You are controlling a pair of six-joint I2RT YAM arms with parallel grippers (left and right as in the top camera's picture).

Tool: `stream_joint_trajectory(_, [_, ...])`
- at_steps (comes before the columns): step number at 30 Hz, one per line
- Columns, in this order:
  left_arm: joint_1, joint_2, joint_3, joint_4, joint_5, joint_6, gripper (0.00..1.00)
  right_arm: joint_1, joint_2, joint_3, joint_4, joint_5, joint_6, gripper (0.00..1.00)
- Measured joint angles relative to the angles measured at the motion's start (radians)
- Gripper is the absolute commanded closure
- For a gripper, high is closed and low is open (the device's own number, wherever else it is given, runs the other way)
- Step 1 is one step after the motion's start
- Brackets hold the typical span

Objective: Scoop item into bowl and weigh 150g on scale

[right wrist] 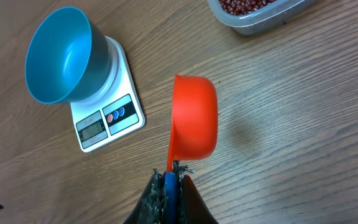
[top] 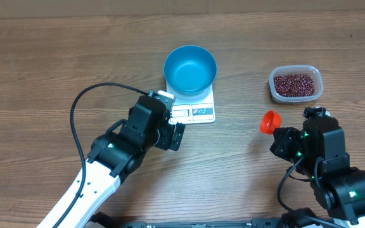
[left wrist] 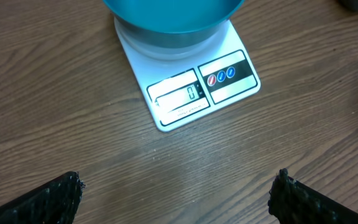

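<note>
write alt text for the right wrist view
The right gripper is shut on the handle of an orange scoop over a wooden table. A blue bowl sits on a white scale at left; a tub of red beans top right.

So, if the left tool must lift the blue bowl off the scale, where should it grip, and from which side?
Probably the rim. The blue bowl is deep, round and smooth-walled, so pinch its thin wall, one finger inside and one outside. Come down from above at the edge nearest the display of the scale, the side facing the open left tool.
</note>
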Motion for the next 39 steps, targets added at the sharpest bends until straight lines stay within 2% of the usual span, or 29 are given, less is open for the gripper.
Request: stream_joint_trajectory(39, [0.000, -0.001, 0.023, -0.011, 0.002, 0.000, 0.00, 0.000, 0.000, 0.000, -0.007, -0.002, 0.000, 0.96])
